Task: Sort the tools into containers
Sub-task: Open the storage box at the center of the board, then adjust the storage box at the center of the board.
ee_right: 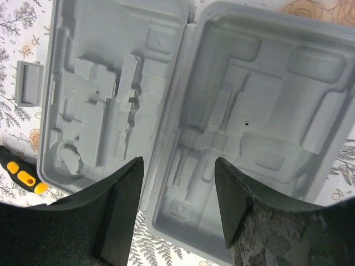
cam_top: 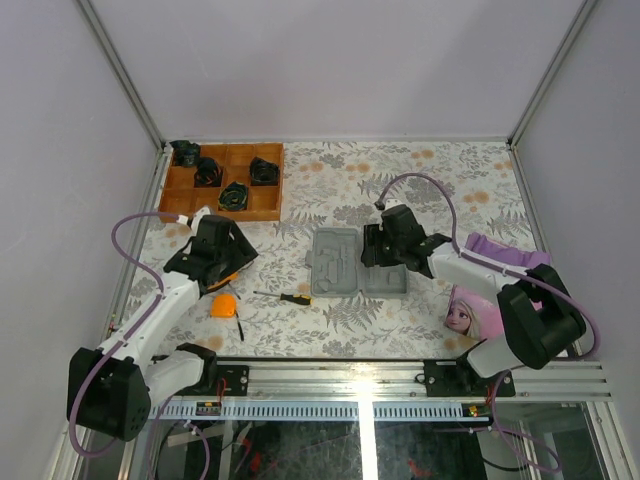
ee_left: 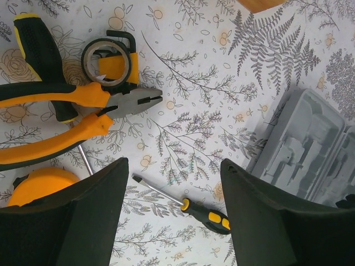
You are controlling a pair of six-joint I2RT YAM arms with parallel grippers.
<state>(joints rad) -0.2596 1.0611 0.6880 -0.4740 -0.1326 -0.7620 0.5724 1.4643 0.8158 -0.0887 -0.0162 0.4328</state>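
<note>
Left gripper [ee_left: 175,164] spread above table near pliers [ee_left: 83,102] and screwdriver [ee_left: 191,207]; right gripper [ee_right: 178,162] spread over open case [ee_right: 244,111].

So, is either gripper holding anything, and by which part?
Nothing is held: left gripper and right gripper are open and empty, the right one over the case.

Lab test cell: alu frame [cam_top: 120,72], blank walls [cam_top: 330,60], floral cloth [cam_top: 330,180].
</note>
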